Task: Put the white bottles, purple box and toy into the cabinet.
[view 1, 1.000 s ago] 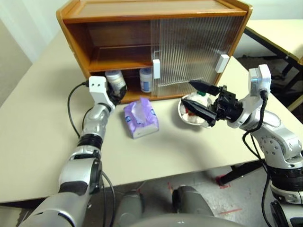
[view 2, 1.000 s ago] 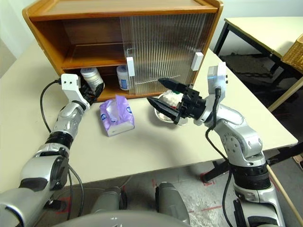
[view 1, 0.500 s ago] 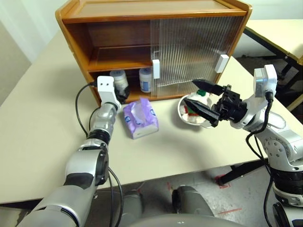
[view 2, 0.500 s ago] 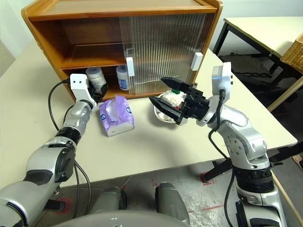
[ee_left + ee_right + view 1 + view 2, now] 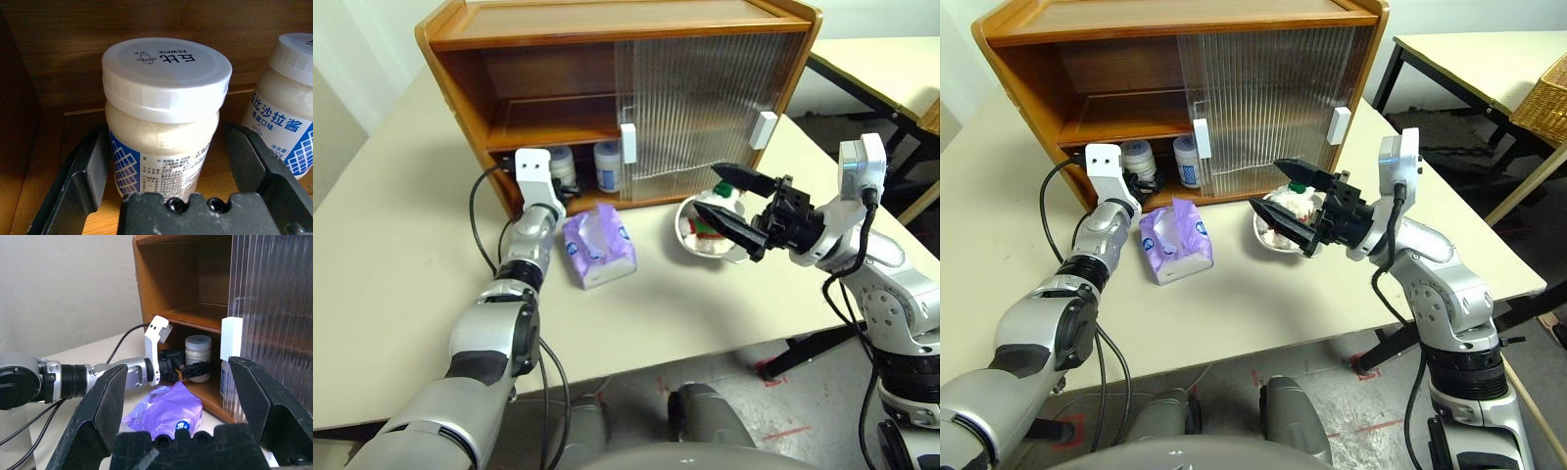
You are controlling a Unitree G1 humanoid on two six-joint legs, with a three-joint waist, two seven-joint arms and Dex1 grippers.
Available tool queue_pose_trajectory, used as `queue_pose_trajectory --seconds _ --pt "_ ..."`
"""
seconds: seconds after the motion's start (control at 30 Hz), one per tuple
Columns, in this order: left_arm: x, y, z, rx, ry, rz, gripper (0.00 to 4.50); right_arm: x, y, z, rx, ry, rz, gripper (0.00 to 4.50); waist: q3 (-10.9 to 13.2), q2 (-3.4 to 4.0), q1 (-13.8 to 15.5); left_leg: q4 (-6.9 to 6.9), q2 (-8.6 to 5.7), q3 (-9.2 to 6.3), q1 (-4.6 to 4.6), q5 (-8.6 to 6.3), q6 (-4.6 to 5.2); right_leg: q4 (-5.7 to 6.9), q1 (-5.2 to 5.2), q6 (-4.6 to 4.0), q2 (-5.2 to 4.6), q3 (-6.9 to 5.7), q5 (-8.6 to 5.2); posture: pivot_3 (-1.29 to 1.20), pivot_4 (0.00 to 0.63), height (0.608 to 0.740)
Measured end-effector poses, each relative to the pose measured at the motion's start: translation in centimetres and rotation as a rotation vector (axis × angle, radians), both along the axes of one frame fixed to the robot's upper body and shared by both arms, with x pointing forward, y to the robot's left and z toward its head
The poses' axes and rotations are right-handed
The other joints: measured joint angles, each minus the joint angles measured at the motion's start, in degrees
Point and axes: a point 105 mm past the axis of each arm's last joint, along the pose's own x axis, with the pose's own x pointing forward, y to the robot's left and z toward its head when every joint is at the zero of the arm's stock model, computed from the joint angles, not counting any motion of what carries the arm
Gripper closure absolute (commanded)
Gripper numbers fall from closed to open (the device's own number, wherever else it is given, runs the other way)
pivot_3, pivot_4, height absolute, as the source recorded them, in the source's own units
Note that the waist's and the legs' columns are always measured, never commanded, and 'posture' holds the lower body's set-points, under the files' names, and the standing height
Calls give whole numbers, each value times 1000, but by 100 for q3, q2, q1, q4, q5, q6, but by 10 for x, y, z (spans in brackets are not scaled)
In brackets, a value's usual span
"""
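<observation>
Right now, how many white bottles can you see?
2, both on the cabinet's bottom level: one between the left gripper's open fingers, the other beside it near the sliding door. None seen elsewhere.

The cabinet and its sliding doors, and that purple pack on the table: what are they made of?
The cabinet looks like orange-brown wood with a smooth, faintly glossy finish; grain shows on its panels. Its sliding doors seem ribbed translucent plastic or glass; which, the look leaves open. The purple box appears to be soft crinkled plastic film, with white tissue at its slot.
</observation>
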Motion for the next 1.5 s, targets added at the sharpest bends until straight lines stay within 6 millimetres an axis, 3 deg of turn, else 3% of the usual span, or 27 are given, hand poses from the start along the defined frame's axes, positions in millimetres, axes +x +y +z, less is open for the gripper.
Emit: queue_pose_trajectory --seconds 0.23,0.63,0.77,0.97,1.27,1.5 --pt "-7 -1 -4 22 -29 -27 30 1 2 5 -1 -16 10 0 -1 -1 11 0 2 -3 0 0 0 0 0 -1 -1 1 1 -77 0 740" --pt "-27 19 -10 48 -58 -3 30 -1 4 3 -5 -14 36 0 -1 -1 30 4 7 -9 4 0 0 2 3 -4 -3 5 10 -47 0 740" --pt "-36 11 0 44 -90 -94 30 0 5 3 -5 -13 48 0 -3 1 31 4 9 -8 4 1 1 1 3 -7 -3 8 12 -45 0 740" --pt "-58 -3 -1 53 -64 -274 30 1 6 2 -4 -6 53 0 -3 1 19 4 9 -9 8 1 2 4 2 -10 0 12 13 -42 0 740" --pt "-68 10 12 63 -57 -407 30 3 7 1 2 -3 58 0 -5 4 29 6 9 -7 14 4 6 10 4 -12 0 12 14 -43 0 740" --pt "-83 1 18 -44 8 -701 30 3 7 4 2 -11 59 0 -5 5 16 5 9 0 13 17 28 9 3 -18 2 11 9 -55 0 740"
